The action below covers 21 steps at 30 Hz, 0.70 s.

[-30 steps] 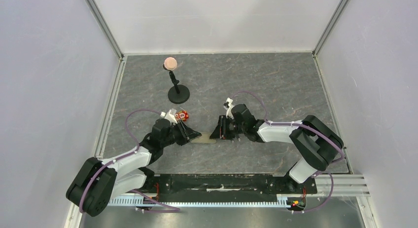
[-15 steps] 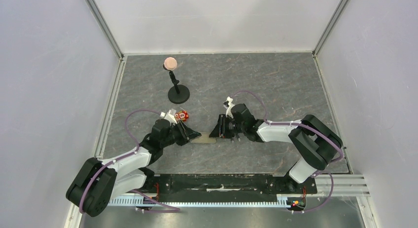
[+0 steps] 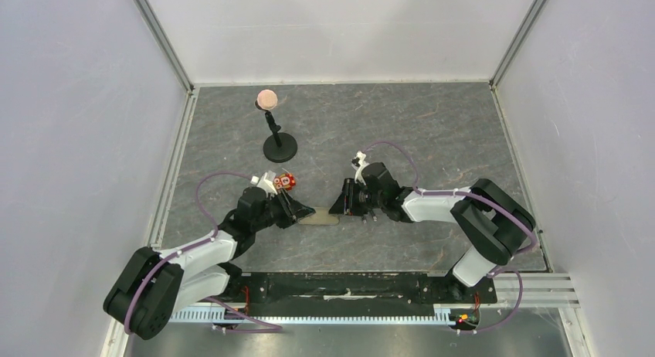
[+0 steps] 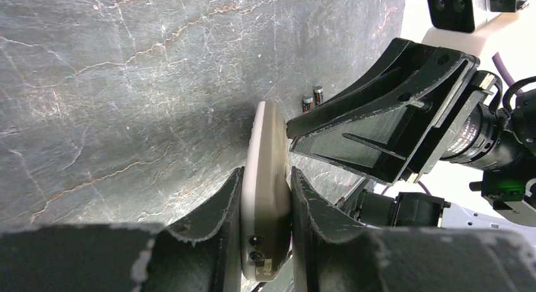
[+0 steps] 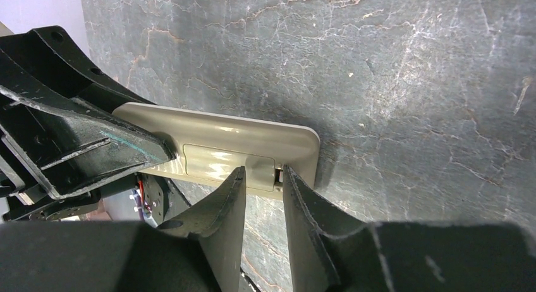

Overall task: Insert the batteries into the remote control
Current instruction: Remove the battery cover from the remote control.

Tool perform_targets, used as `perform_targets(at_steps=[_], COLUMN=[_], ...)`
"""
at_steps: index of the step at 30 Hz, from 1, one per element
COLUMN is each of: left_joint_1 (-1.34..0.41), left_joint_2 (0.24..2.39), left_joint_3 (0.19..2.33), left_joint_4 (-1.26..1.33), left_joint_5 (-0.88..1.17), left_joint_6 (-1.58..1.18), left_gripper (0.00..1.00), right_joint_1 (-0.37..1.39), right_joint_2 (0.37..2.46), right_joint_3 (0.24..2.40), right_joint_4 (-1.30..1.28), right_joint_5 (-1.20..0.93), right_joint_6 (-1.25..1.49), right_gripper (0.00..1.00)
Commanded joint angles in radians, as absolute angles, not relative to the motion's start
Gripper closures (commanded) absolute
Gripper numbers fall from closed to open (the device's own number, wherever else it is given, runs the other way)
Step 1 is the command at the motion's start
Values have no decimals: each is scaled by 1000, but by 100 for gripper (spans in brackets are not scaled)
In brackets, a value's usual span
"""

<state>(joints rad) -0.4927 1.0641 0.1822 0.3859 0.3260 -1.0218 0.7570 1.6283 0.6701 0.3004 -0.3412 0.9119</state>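
Gripping the remote control (image 4: 267, 146) in my left claw (image 4: 265, 175), cover (image 5: 221, 159) shut, batteries (image 4: 313, 97) on counter (image 4: 126, 83); right claw (image 5: 260, 172), grip unclear, edged closer.

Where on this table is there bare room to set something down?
Bare: the far right of the table, beyond the right gripper, and the near strip in front of the remote. Crowded: centre-left, around the left gripper, red gadget and ball stand.
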Motion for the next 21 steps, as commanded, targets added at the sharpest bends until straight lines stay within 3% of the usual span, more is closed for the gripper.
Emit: perform_targets(at_steps=[1,14,21], left_joint_1=[-488,-488,-488], left_joint_2=[1075,1129,1176], left_joint_3=[150,152,152], left_joint_4=[317,374,421], left_joint_5=[290,332,353], left_joint_6=[-926,-937,-949], left_gripper=[98,98,98], right_joint_1=[759,759,759], right_joint_2=[1649,1708,1753], right_joint_3=[696,595,450], right_joint_4=[330,517,982], right_joint_5=[-323,-455,-626], right_joint_6=[896,979,1157], right_gripper=[70,70,70])
